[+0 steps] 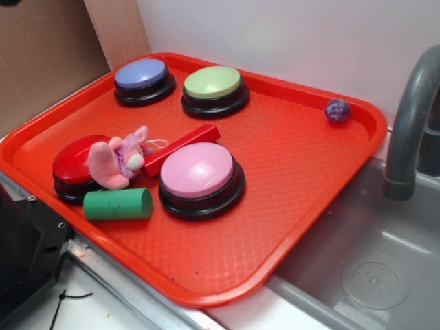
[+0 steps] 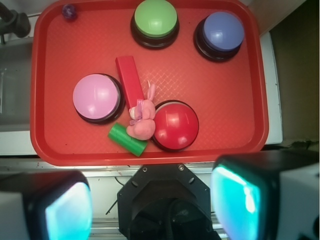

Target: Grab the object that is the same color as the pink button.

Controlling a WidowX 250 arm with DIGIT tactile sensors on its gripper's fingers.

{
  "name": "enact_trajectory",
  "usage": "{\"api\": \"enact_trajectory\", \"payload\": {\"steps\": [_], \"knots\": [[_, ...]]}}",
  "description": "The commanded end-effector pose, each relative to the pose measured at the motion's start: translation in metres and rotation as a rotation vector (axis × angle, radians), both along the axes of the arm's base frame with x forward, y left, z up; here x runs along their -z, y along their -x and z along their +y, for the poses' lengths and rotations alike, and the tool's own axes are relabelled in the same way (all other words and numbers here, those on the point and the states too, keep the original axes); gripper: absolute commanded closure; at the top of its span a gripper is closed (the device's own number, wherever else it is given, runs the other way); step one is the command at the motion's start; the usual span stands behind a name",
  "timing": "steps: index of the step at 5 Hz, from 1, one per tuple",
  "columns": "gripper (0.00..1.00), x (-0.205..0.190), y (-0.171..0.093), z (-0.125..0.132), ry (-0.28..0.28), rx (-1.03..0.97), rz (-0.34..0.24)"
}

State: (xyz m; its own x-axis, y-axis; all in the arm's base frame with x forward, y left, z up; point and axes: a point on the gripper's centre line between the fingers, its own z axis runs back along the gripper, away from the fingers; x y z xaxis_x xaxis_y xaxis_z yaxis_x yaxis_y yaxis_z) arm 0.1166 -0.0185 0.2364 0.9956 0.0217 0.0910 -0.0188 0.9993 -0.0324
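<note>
Claw (image 2: 150, 210) pads fill my wrist view's bottom corners, spread wide, holding nothing. Beyond them on the red tray (image 2: 50, 150), the pink plush bunny (image 2: 141, 122) leans on the red button (image 2: 175, 125), with the green cylinder (image 2: 127, 139) at its seven o'clock and the pink button (image 2: 96, 96) at ten. I judge it light and squashy; I'd pinch the body. Sink (image 1: 385, 275) lies beyond.

Tray: a big red tray (image 1: 323, 185) holds all the small things.
Red button: a round red button (image 1: 74, 161) sits near the tray's front edge.
Green button: a green button (image 1: 213, 82) sits at the back, next to a blue-lilac button (image 1: 141, 73).
Green roll: a green roll (image 1: 118, 204) lies on its side.
Red block: a long red block (image 1: 185, 146) lies flat.
Ball: a small purple ball (image 1: 337, 110) sits alone in a back corner.
Sink: a grey sink (image 1: 385, 268) with a grey tap (image 1: 409, 130) is beside the tray.
</note>
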Motion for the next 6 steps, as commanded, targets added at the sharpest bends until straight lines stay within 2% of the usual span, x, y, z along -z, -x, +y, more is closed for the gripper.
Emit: {"api": "enact_trajectory", "payload": {"steps": [1, 2, 4, 6], "knots": [[0.00, 0.000, 0.000, 0.000, 0.000, 0.000, 0.000], [0.00, 0.020, -0.010, -0.003, 0.008, -0.080, 0.038], [0.00, 0.060, -0.020, -0.006, 0.048, -0.464, -0.012], [0.00, 0.107, -0.034, -0.005, 0.075, -0.776, -0.003]]}}
